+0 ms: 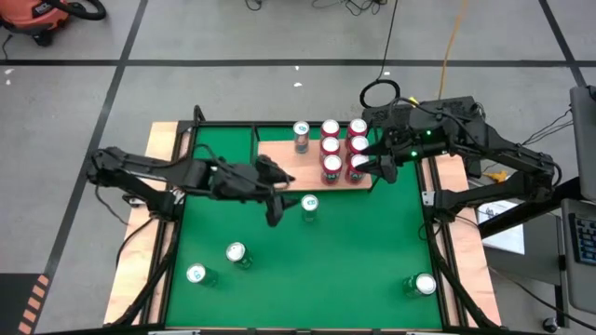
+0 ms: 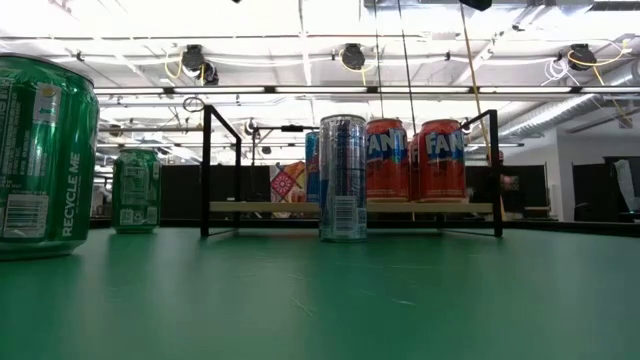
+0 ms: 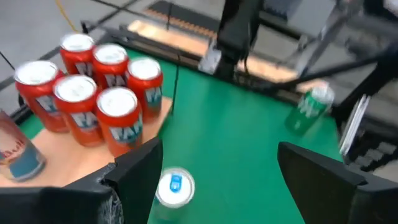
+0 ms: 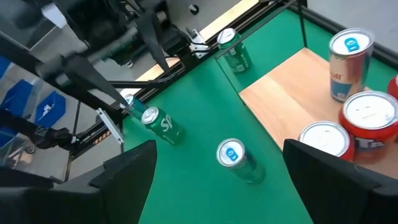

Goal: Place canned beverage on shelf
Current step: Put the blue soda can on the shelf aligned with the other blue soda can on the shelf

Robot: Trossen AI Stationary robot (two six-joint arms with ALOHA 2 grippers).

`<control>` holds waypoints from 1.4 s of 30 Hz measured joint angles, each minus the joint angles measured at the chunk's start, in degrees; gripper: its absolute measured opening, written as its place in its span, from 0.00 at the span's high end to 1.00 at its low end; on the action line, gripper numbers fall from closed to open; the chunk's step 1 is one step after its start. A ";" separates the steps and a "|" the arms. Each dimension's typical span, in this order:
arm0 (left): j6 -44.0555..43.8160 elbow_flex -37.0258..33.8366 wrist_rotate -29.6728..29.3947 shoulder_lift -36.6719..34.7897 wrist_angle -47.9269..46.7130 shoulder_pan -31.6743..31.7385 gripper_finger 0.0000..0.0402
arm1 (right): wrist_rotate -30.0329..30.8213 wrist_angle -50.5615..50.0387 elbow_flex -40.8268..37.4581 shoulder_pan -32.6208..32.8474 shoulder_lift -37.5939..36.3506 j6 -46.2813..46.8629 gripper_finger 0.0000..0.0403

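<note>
Six red Fanta cans (image 1: 343, 149) and one slim silver-blue can (image 1: 301, 136) stand on the shelf (image 1: 279, 163) at the table's far edge. We log the left gripper (image 1: 279, 203), fingers apart, above another slim can (image 1: 309, 207) just off the shelf's front edge. Right gripper (image 1: 380, 160), fingers apart, hovers at the shelf's right end.

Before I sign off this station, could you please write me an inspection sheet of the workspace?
Surface: green mat, no spills seen.
Job's things: shelf holds six red cans and one slim silver-blue can; another slim can stands on the mat before it.
Clutter: four green cans upright on the mat.
Grippers: left claw open beside the slim can on the mat; right claw open at the shelf's right end; both empty.
Cables: yellow cord on the floor.
Surroundings: red vacuum.
</note>
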 joint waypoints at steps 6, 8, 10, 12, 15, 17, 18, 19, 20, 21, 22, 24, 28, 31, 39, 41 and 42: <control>-1.96 -0.02 0.25 6.19 0.66 -1.18 0.21 | 0.09 -0.02 0.00 1.50 0.98 0.43 0.15; -2.96 -0.02 0.53 7.81 1.02 -1.12 0.20 | 0.07 -0.02 0.00 1.95 1.22 0.83 0.15; -2.99 -0.04 0.57 9.14 1.61 -0.92 0.18 | -0.02 -0.04 0.00 2.62 1.27 1.46 0.15; -3.01 -0.02 0.34 10.32 1.86 -0.43 0.15 | -0.11 -0.04 0.00 3.52 1.27 2.37 0.15; -2.77 -0.02 0.16 12.31 1.53 0.85 0.07 | -0.15 -0.45 0.00 5.11 1.25 2.59 0.15; -2.50 -0.02 1.63 13.38 1.30 2.14 0.02 | -0.15 -1.63 0.00 6.00 1.25 2.61 0.15; -2.47 -0.02 2.46 13.85 1.27 2.77 0.01 | -0.15 -2.40 0.00 6.39 1.25 2.61 0.15; -2.22 -0.02 3.47 14.32 1.33 3.40 0.01 | -0.16 -3.28 0.00 6.76 1.25 2.63 0.15; -1.43 -0.02 4.33 14.75 1.31 3.90 0.02 | -0.15 -4.09 0.00 7.08 1.25 2.64 0.15; -0.87 -0.02 5.04 15.30 1.33 4.38 0.02 | -0.13 -4.88 0.00 7.35 1.25 2.66 0.15; 0.02 -0.03 5.53 15.79 1.39 4.84 0.03 | -0.08 -5.73 0.00 7.59 1.25 2.68 0.15; 1.45 -0.04 6.84 16.75 1.17 5.64 0.04 | -0.06 -6.72 0.00 7.93 1.25 2.91 0.15; 3.36 -0.04 9.56 18.60 1.28 6.76 0.04 | 0.01 -7.87 0.00 8.54 1.25 3.45 0.15; 3.53 -0.04 9.64 19.58 1.23 6.90 0.04 | 0.09 -8.15 0.00 9.07 1.25 3.46 0.15; 4.99 -0.09 9.03 21.18 0.97 6.82 0.04 | 0.29 -8.13 0.00 9.19 1.25 3.44 0.15; 4.97 -0.07 9.03 21.56 1.34 6.82 0.05 | 0.31 -8.13 0.00 9.19 1.25 3.44 0.15; 4.97 -0.07 9.05 21.70 0.44 6.82 0.05 | 0.36 -8.13 0.00 9.19 1.25 3.44 0.15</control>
